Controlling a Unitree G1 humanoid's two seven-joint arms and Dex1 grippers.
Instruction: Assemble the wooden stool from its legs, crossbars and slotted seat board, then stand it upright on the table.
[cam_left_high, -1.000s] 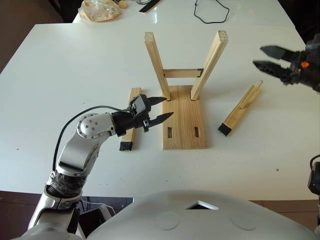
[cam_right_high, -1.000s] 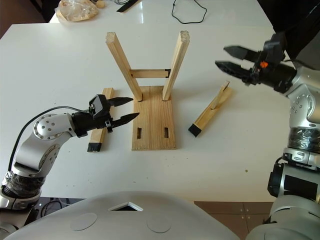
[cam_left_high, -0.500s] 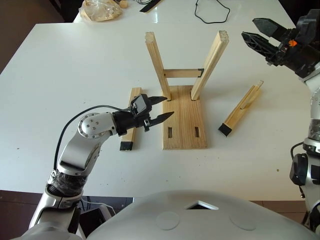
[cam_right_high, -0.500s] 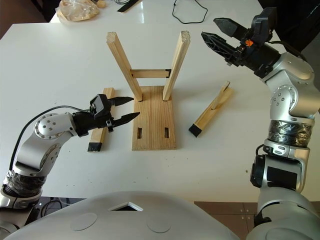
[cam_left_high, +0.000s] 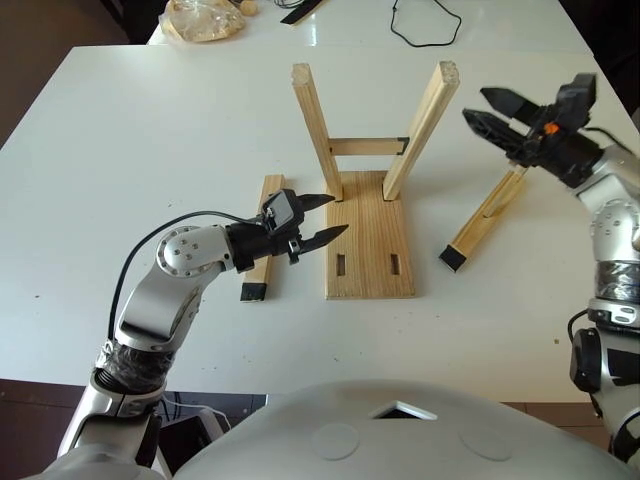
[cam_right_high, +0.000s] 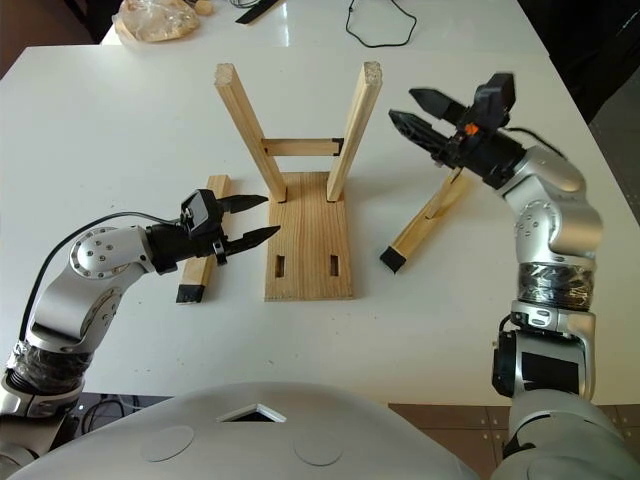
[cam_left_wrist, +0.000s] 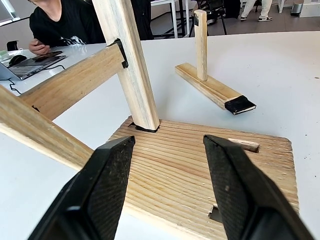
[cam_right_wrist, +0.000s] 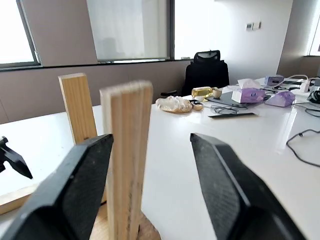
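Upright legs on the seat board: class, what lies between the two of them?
A crossbar spans the gap, joining the left upright leg to the right upright leg partway up, as the left eye view shows.

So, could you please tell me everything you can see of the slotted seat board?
The seat board is a pale wooden rectangle with lengthwise grain, lying flat on the white table. Two legs stand in its far slots, joined by a crossbar; its two near slots are empty. The open left gripper hovers at its left edge; I cannot tell whether it touches.
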